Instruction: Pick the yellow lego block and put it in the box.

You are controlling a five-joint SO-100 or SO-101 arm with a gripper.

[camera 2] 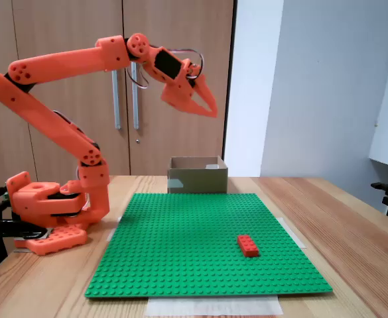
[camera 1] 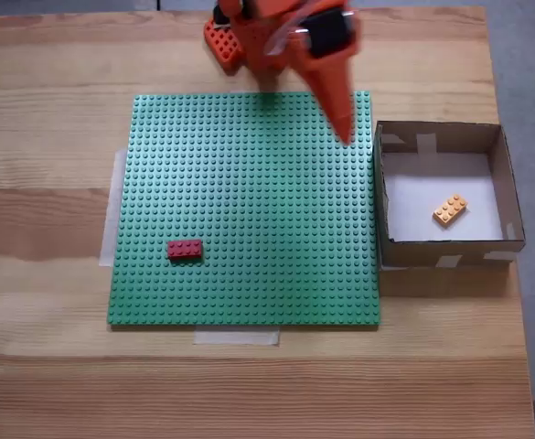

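Note:
The yellow lego block (camera 1: 449, 209) lies flat on the white floor of the box (camera 1: 444, 250), toward its right side. In the other fixed view the box (camera 2: 197, 180) stands beyond the far edge of the green mat, and its walls hide the block. My orange gripper (camera 1: 345, 133) hangs in the air over the mat's corner beside the box, apart from the block. Seen from the front, the gripper (camera 2: 211, 112) is raised well above the box, its fingers meet at the tips, and it holds nothing.
A red brick (camera 1: 185, 249) sits on the green studded baseplate (camera 1: 249, 183), which is taped to the wooden table. The arm's base (camera 2: 48, 205) stands at the mat's far side. The table's edge runs just right of the box.

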